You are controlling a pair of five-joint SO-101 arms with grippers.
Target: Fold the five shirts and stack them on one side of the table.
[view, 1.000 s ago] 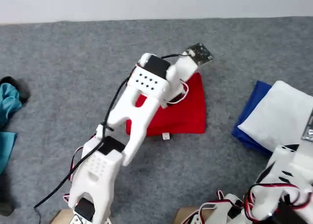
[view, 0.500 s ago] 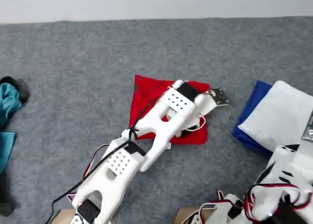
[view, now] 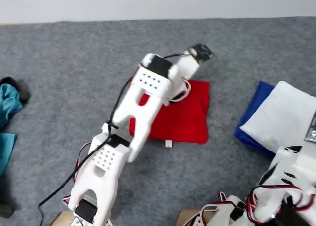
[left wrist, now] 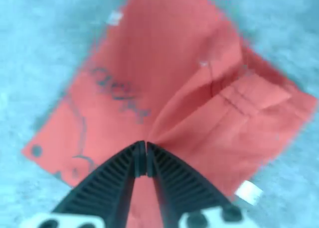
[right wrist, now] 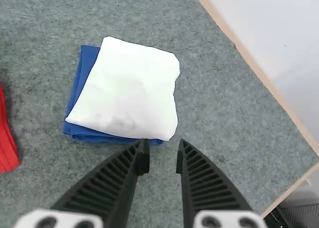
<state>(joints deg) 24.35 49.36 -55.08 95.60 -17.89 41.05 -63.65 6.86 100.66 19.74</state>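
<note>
A red shirt (view: 182, 117) lies partly folded in the middle of the grey table. My left arm (view: 148, 88) stretches over its left half. In the left wrist view my left gripper (left wrist: 142, 151) is shut and empty just above the red shirt (left wrist: 164, 63), which shows a dark print and a white label. At the right a folded white shirt (view: 284, 115) rests on a folded blue shirt (view: 252, 112). My right gripper (right wrist: 159, 156) hangs open above the table beside the white shirt (right wrist: 129, 96) and the blue shirt (right wrist: 84, 68), holding nothing.
A teal shirt (view: 7, 105) and a dark garment (view: 12, 85) lie bunched at the table's left edge. The right arm's base (view: 286, 186) with red and white wires stands at the front right. The table's wooden edge (right wrist: 239, 44) runs just beyond the stack.
My left arm swung right across the red shirt, then back up and left. The shirt now lies flatter, reaching a little nearer the front. The right arm has not moved.
</note>
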